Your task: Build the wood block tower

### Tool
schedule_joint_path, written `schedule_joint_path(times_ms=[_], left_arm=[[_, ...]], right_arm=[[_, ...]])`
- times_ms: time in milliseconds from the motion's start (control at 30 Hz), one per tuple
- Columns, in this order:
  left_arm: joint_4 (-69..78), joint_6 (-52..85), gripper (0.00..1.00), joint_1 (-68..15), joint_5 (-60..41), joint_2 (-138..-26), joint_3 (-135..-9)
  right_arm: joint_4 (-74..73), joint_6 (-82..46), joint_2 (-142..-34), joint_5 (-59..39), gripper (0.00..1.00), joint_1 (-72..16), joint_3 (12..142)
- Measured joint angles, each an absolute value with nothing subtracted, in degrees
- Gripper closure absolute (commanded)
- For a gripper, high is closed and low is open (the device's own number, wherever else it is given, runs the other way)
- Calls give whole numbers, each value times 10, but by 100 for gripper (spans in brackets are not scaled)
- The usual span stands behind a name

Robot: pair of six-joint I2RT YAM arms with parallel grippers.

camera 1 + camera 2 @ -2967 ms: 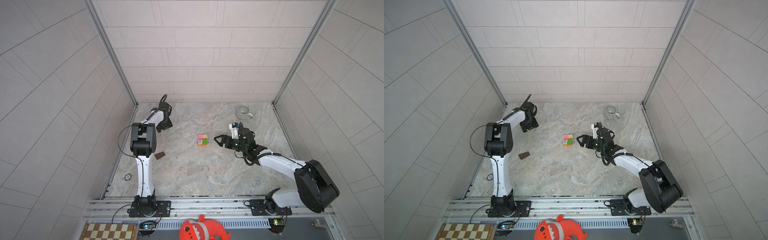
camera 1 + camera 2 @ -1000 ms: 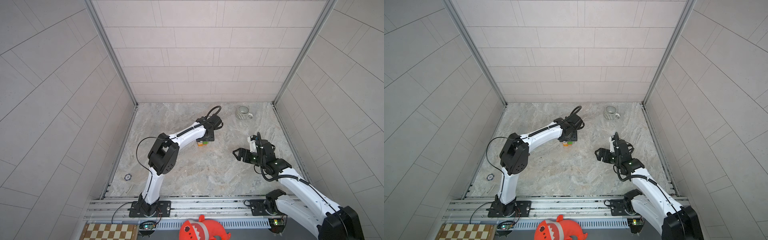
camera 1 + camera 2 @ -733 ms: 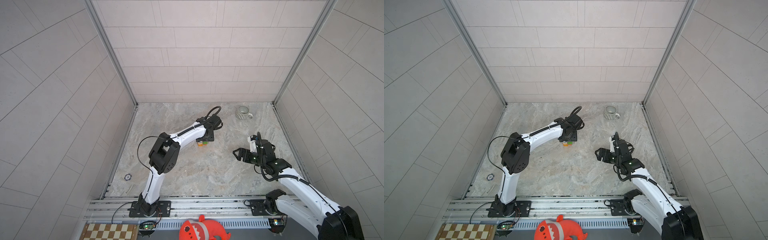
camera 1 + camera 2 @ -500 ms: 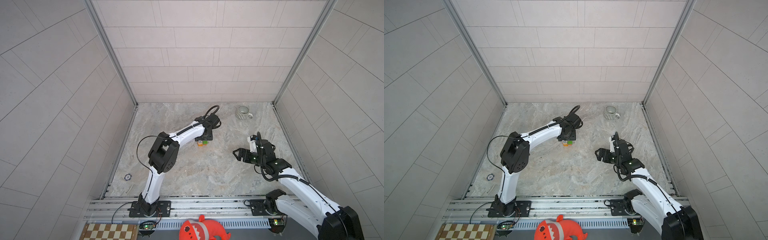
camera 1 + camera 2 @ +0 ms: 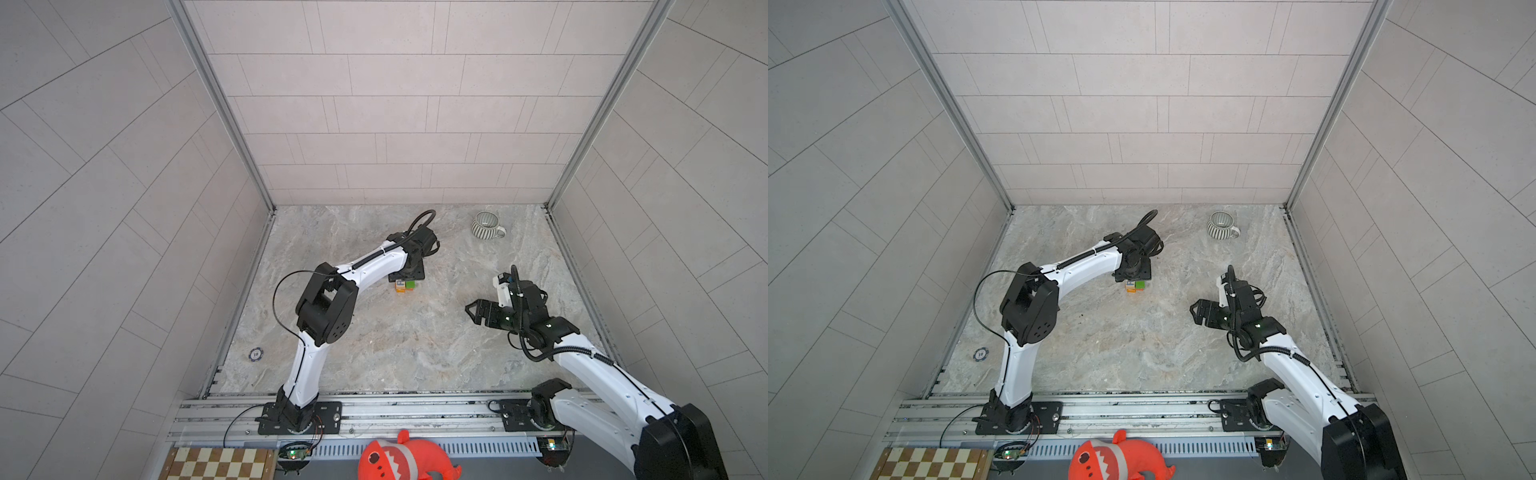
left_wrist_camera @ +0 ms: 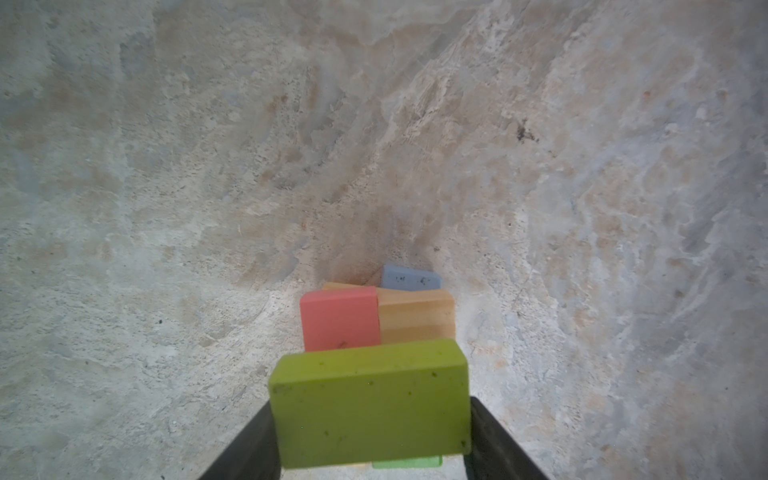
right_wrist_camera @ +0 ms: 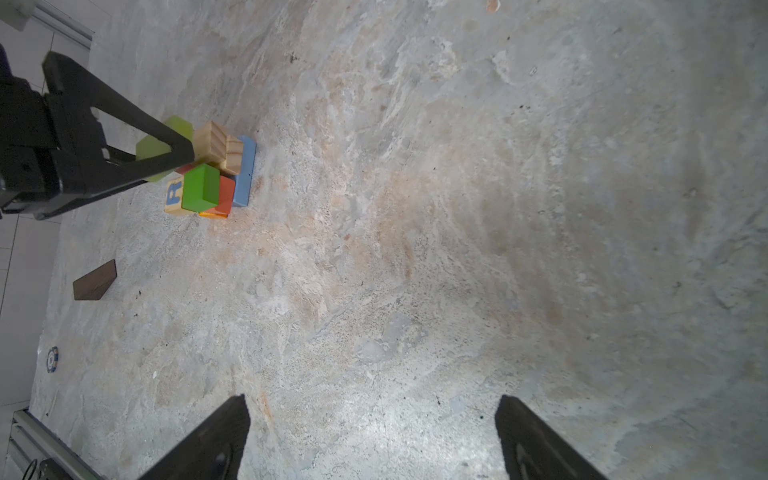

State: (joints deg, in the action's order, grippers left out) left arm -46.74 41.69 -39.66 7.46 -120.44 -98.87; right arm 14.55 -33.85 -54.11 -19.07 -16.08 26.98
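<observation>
The wood block tower [image 5: 405, 286] [image 5: 1136, 286] stands mid-table, half hidden under my left gripper [image 5: 409, 276] in both top views. The left gripper [image 6: 370, 405] is shut on a yellow-green block [image 6: 368, 382], held just above a pink block [image 6: 338, 320] and a tan block [image 6: 415, 318]. The right wrist view shows the pile side-on: tan blocks [image 7: 218, 147], a green cube [image 7: 201, 187], an orange block [image 7: 226, 195], a lettered block [image 7: 174, 197] and a blue slab [image 7: 245, 174]. A dark brown block [image 7: 94, 280] lies apart from the pile. My right gripper [image 7: 372, 401] [image 5: 476, 313] hangs open and empty, well right of the tower.
A grey-and-white striped mug [image 5: 486, 225] stands at the back right. A poker chip [image 5: 256, 354] lies near the front left wall. Tiled walls enclose three sides. A red shark toy [image 5: 403, 459] and a chessboard [image 5: 216, 463] sit beyond the front rail.
The left arm swung from the back left corner to above the tower, carrying the yellow-green block. The right gripper drew back from the tower to the right. Over the last second both barely move.
</observation>
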Motion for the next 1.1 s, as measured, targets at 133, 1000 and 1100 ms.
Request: schedule_joint_path(times_ms=[133, 1000, 1100], left_arm=[[-467, 410, 26, -397, 71, -1204, -989], [-485, 445, 0, -183, 119, -778, -621], [-485, 450, 0, -144, 121, -733, -559]], right_arm=[[144, -338, -544, -191, 6, -161, 270], [117, -335, -583, -213, 4, -164, 311], [105, -336, -605, -221, 4, -173, 326]])
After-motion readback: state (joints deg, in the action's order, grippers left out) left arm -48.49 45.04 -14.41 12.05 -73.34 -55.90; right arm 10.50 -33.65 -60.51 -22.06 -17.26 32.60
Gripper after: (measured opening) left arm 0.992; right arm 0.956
